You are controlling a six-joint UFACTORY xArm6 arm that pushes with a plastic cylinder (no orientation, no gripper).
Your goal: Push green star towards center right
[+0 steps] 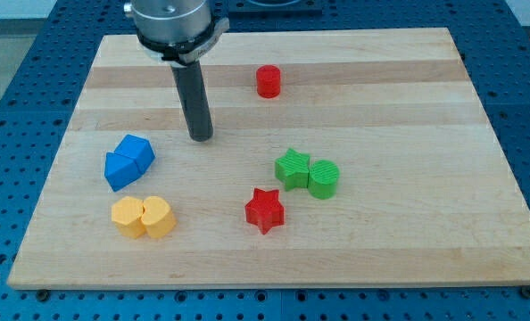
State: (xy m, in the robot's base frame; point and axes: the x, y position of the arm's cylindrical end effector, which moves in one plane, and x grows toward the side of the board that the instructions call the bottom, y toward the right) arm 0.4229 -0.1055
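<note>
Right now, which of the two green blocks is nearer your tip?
The green star: it sits on the view's left of the green cylinder, touching it, so closer to my tip.

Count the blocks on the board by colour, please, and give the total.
Red: 2, cylinder and star
Green: 2, star and cylinder
Blue: 2, touching
Yellow: 2, touching
Total: 8

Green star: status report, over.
My tip up-left of the green star, no contact. Green cylinder touching the star's right side, in the push path.
</note>
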